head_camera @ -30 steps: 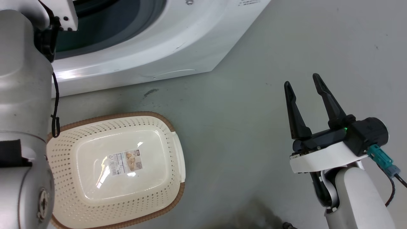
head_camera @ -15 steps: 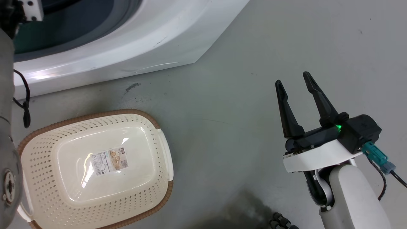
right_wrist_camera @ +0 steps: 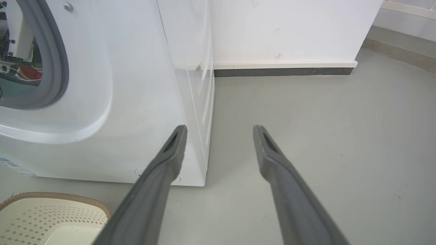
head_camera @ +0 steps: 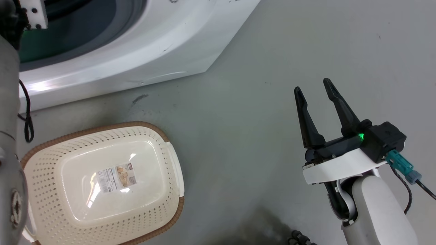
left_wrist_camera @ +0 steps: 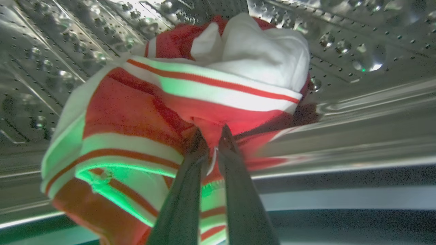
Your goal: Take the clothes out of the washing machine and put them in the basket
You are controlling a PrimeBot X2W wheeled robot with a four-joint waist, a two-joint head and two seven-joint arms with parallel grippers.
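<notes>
- Fingers (left_wrist_camera: 185, 190) of the left gripper (left_wrist_camera: 211, 135), two long dark ones, were nearly pressed together, pinching a fold of the clothes (left_wrist_camera: 136, 112), a soft red fabric bundle with white stripes and a white patch. So narrow a pinch probably suited thin cloth.
- That bundle lay bunched inside the perforated steel drum (left_wrist_camera: 357, 41) of the large white front-loading washing machine (head_camera: 143, 51). I could not count the garments, since they read as one heap.
- Over the grey floor (head_camera: 238, 136), the right gripper (head_camera: 312, 85) hung with its two fingers spread and nothing between them, likely parked clear of the work.
- One low cream perforated plastic basket (head_camera: 44, 163) with a brown woven-look rim stood just before the machine. It held no garments, and one paper label (head_camera: 114, 177) lay on its bottom. That spot probably made for a short carry.
</notes>
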